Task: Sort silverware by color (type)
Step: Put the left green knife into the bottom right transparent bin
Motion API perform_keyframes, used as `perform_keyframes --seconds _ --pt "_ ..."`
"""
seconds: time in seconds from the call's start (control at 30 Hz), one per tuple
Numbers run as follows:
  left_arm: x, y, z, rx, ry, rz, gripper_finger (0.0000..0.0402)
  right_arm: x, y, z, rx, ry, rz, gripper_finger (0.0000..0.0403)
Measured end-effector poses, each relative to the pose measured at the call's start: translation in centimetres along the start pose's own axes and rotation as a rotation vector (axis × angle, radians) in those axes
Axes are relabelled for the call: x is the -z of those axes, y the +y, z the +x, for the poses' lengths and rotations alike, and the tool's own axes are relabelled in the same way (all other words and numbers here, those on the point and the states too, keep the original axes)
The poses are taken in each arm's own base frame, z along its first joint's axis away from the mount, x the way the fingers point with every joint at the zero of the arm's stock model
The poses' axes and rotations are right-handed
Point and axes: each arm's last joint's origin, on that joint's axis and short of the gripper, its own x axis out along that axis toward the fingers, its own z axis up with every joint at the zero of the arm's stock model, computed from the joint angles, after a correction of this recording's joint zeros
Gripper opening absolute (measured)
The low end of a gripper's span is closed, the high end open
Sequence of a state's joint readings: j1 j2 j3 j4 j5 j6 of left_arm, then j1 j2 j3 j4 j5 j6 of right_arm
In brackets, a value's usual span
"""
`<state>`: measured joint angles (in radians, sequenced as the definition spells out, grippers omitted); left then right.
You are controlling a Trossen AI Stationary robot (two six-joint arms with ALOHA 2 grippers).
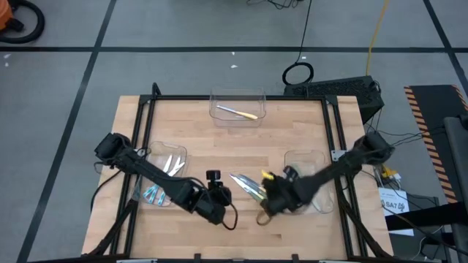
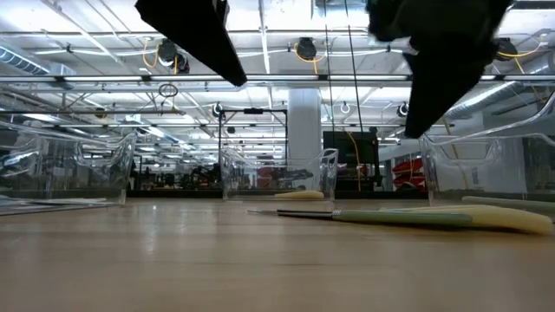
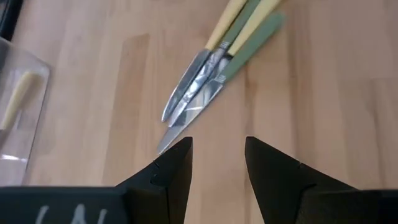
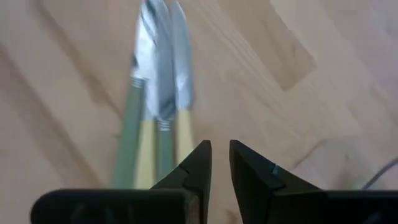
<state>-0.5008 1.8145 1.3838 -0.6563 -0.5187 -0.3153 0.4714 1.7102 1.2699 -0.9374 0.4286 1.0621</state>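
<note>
Four knives [image 3: 208, 74] lie bundled, blades toward the left gripper [image 3: 217, 168]: two yellow handles, two green. Left fingers apart, empty. Right gripper [image 4: 221, 171] fingers narrowly apart, empty.

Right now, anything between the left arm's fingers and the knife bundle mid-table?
Nothing visible. The left gripper is open over bare wood, with the knife bundle just ahead, blade tips toward it. The right gripper sits at the handle end, not in between.
</note>
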Motion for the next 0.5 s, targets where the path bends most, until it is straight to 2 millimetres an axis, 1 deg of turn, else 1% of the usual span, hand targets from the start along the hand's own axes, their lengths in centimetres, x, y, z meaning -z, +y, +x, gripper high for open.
perform_keyframes --seconds 0.1,0.2,0.33,0.5 --pt "0.1 -0.5 -0.2 0.011 -0.007 0.008 0.0157 -1.5 -1.5 1.0 0.013 0.108 -0.016 0.0054" --pt "0.2 -0.9 -0.5 0.02 -0.009 0.006 0.0157 -2.2 -2.6 1.5 0.054 0.159 0.003 0.0054" --pt "0.5 -1.7 -1.0 0.036 -0.015 0.006 0.0157 -2.2 -3.1 1.6 0.088 0.188 -0.001 0.0054" --pt "1.0 -2.9 -1.8 0.06 -0.025 0.014 0.0157 -1.4 -3.3 1.9 0.098 0.247 0.012 0.0054"
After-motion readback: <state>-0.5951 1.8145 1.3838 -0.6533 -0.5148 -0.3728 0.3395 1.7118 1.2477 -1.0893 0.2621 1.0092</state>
